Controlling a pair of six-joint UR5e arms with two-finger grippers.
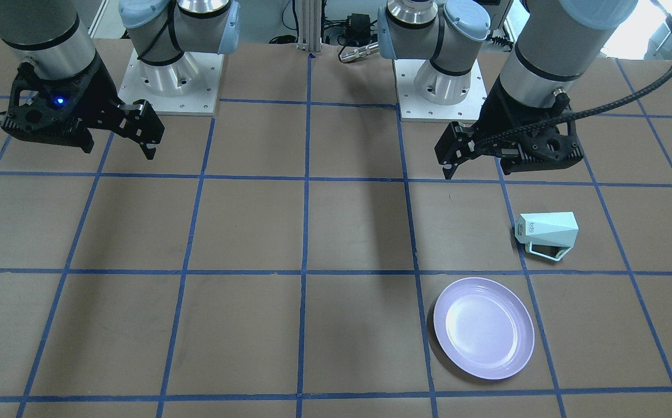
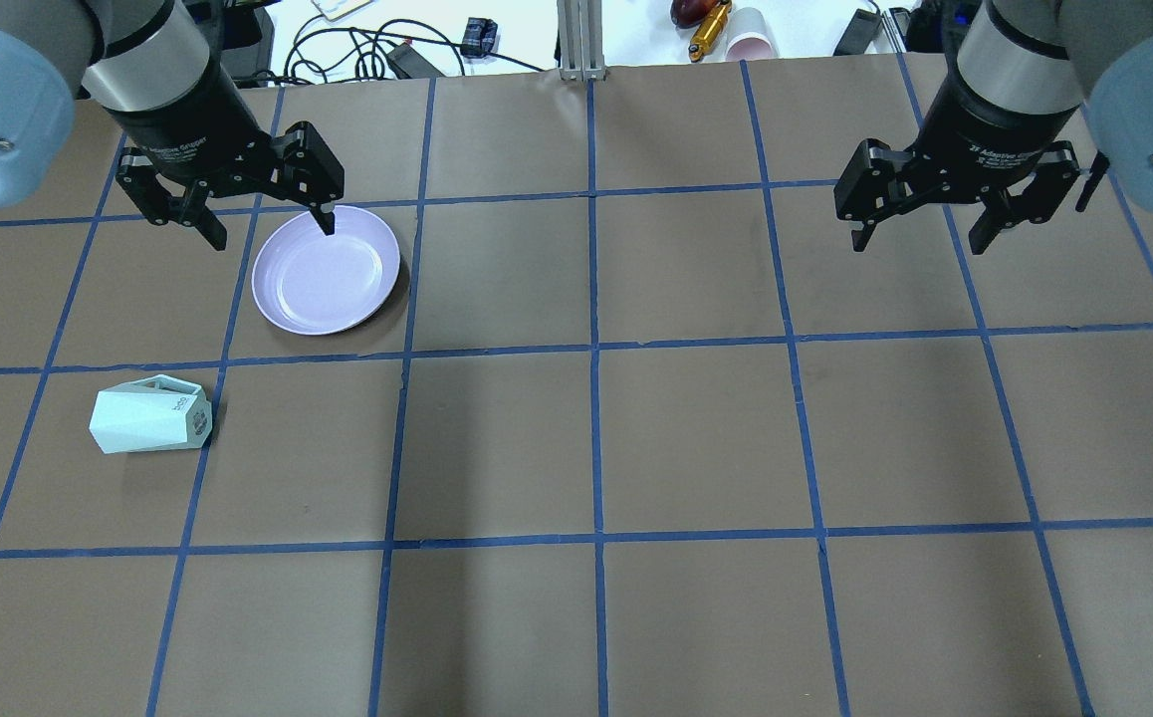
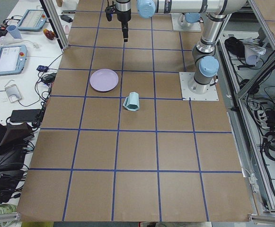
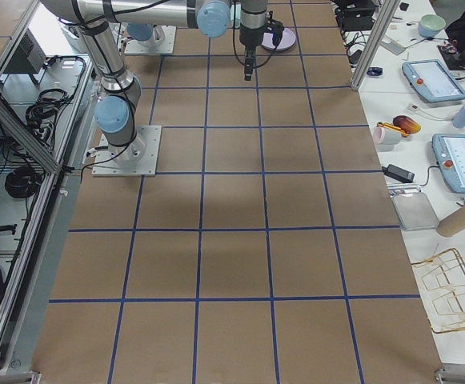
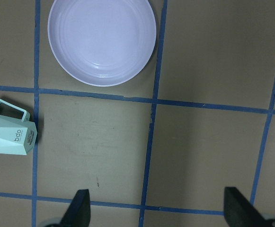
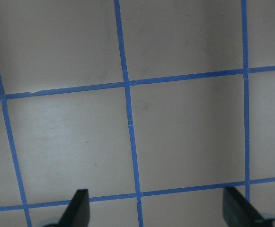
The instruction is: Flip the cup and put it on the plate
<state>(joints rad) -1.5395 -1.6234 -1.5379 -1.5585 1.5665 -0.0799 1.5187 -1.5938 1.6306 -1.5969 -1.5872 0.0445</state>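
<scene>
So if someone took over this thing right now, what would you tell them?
Left gripper: open, empty, hovering near the plate.
Right gripper: open, empty, over the table, far from both things.
Cup: on its side on the table, apart from the empty plate.
Done: nothing yet.
Left: grasp the cup, turn it upright, set it on the plate.

Robot lab: teach pendants (image 4: 434,78), cables (image 3: 274,142), blue-taped grid table (image 2: 696,438).
</scene>
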